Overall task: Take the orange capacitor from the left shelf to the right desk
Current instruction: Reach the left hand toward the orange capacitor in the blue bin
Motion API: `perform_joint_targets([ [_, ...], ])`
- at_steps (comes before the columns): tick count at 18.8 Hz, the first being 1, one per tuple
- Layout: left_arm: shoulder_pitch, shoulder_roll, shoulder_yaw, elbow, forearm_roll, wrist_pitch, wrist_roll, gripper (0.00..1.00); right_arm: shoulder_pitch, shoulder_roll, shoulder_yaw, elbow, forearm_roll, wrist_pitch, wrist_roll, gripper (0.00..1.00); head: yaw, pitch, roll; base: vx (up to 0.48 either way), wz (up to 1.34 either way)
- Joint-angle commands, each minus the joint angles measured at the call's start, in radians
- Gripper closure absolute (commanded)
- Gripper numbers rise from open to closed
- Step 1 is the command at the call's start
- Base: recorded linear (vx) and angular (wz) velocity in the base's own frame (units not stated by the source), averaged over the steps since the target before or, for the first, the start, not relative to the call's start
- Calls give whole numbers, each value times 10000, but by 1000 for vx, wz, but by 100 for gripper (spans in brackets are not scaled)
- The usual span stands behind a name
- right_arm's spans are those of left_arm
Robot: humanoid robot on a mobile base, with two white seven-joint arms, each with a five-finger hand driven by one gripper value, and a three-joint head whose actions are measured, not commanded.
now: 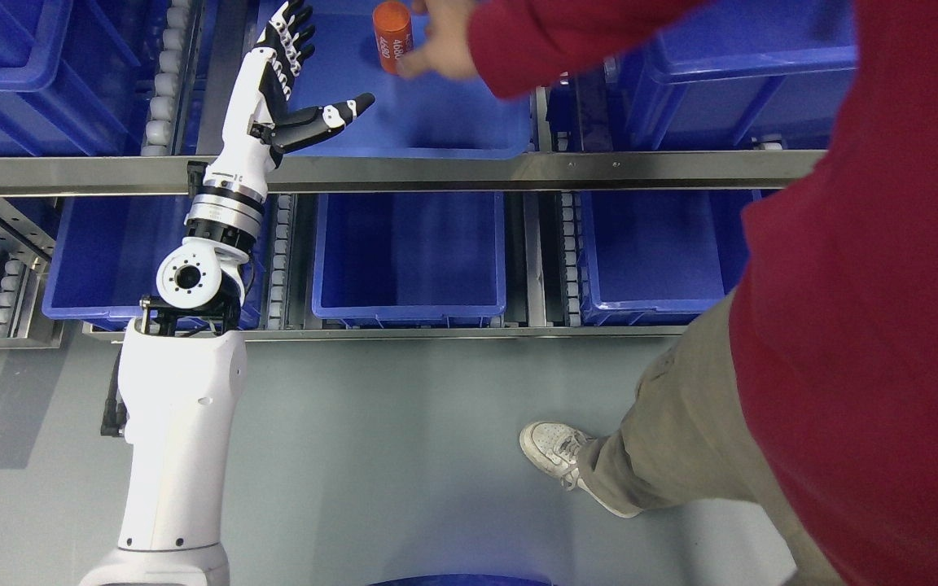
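Orange capacitor (392, 37) stands upright in the upper blue bin (436, 130) on the shelf; a person's hand (436, 49) touches it; left hand (294, 77) hovers nearby, fingers spread, holding nothing.

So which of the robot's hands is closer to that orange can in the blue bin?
Left. The left hand is open, raised just left of the orange can without touching it. The right hand is out of view. A person's hand is at the can.

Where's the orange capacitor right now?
Head view, top centre: the orange capacitor stands in the upper-shelf blue bin, beside a person's hand, right of the left robot hand.
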Motion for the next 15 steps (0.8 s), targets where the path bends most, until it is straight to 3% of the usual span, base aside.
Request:
perform_joint_targets([
  [1,-27,174,-432,18,184,96,-14,0,137,-175,-107,-338,0,-6,-57,0,0,0,0,0,0],
  [4,-271,174,-417,628,-60,112,-14,0,137,-175,-107,-338,0,-6,-57,0,0,0,0,0,0],
  [9,-1758,321,-447,3449,-230,-26,-60,0,137,-175,-107,-338,0,-6,-57,0,0,0,0,0,0],
  [15,-2711,260,-738,5766,-782,-224,-45,0,137,-175,-107,-338,0,-6,-57,0,0,0,0,3,1],
])
